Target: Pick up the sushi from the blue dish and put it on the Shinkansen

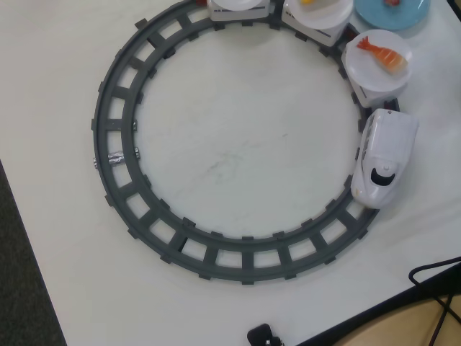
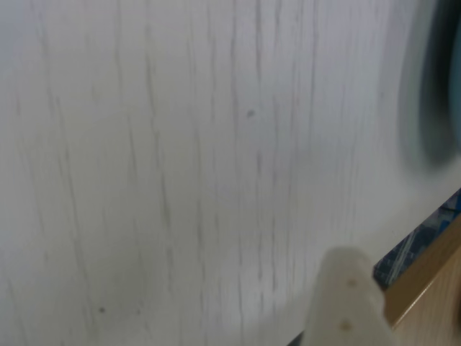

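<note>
At the top right edge of the overhead view, the blue dish (image 1: 392, 16) is cut off by the frame, and the sushi (image 1: 392, 3) sits on it as a small reddish sliver, so the pick-up looks not yet done. Just below it the Shinkansen (image 1: 384, 156) stands on the grey track (image 1: 115, 137) at right, nose pointing down-frame, pulling cars with white plates; the nearest plate (image 1: 377, 52) carries an orange shrimp piece (image 1: 382, 54). The wrist view is blurred, showing mostly pale worktop (image 2: 180, 166) and one beige finger of the tool (image 2: 344, 299) at lower right; whether it is wide or narrow I cannot tell. Judging by this, the whole task remains.
</note>
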`<state>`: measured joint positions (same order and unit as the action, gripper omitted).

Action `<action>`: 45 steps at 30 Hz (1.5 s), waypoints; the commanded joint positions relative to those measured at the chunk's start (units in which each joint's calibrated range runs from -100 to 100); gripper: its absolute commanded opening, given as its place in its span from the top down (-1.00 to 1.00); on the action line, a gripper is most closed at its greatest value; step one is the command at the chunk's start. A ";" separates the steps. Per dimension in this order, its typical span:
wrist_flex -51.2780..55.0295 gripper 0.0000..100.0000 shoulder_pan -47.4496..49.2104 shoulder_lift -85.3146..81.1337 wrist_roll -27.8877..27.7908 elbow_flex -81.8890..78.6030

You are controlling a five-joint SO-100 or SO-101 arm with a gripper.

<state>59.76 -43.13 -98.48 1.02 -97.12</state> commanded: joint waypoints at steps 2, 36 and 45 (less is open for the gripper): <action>-0.15 0.42 0.43 -0.43 0.29 0.35; 22.10 0.42 4.31 30.97 -2.17 65.52; 21.67 0.42 1.23 74.31 -6.47 97.93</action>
<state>81.71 -40.45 -36.67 -3.22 -12.20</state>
